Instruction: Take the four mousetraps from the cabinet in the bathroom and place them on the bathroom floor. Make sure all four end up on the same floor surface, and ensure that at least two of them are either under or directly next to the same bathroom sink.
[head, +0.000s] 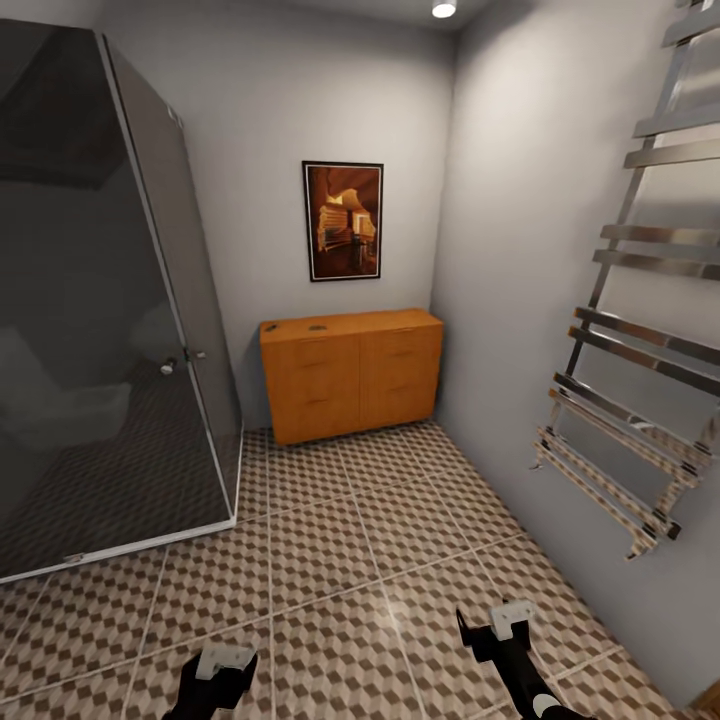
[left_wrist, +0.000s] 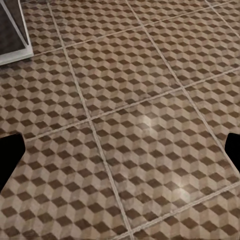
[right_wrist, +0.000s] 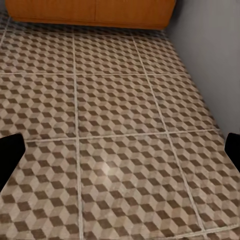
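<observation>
On top of the cabinet (head: 350, 372), near its back edge, lie small dark things: one by the left corner at about (head: 269, 326) and one more toward the middle. They may be mousetraps (head: 318, 327), but they are too small to tell for sure. The cabinet is an orange-brown wooden chest with two columns of drawers, all pushed in. It stands on the bathroom floor (head: 330, 560) against the far wall, tucked into the right corner of the room. In the right wrist view its lower front (right_wrist: 90, 12) shows along the far edge of the tiles.

The bathroom floor has big square tiles with a brown, beige and white cube pattern and pale lines between them.

Above the cabinet hangs a framed picture (head: 343, 220) on the grey wall. A dark glass shower cabin (head: 95, 320) with a white base stands at the left, and its corner (left_wrist: 15, 35) shows in the left wrist view. A shiny metal towel rail (head: 640, 320) is fixed to the right wall.

The left tool (head: 222, 664) and the right tool (head: 505, 622) hang low over the tiles, well apart from the cabinet. Both are spread wide and hold nothing.
</observation>
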